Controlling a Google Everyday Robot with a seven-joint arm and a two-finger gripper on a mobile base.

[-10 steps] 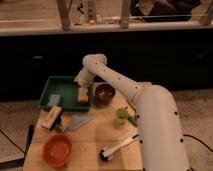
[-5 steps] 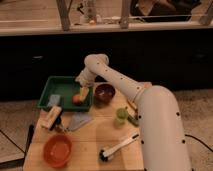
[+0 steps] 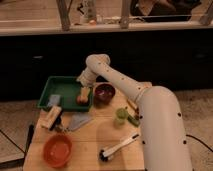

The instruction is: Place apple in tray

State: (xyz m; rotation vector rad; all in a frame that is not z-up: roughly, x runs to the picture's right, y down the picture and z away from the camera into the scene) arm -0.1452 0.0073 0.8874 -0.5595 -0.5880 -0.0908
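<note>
Wood tabletop [image 3: 90,145] is set in front of a dark counter face, and a glass rail is seen behind. The gripper [image 3: 83,94] is positioned low over the right end of the tray [image 3: 60,82], just inside the rim. The apple [image 3: 80,100] is seen at the gripper tip, over the tray floor. Whether it is clamped or let go cannot be told, nor whether it is resting on the floor.

Risks:
- The apple is round and smooth, so a roll is expected if it is dropped from height. It should be stopped by the raised rim, but the right rim is close.
- The red bowl [image 3: 105,93] is sited just beside that rim, so a bounce or sideways release could put the apple in it instead.
- The tray is light plastic and could be shoved or tipped if the rim is clipped on retreat.
- A grey-blue item [image 3: 54,100] is already lying in the tray and could be knocked by a roll.

Materials: the tray is green, rectangular, hard plastic. The bowl is glossy and round. An orange bowl [image 3: 57,149] and a brush [image 3: 119,146] are placed well apart, nearer the front edge.
</note>
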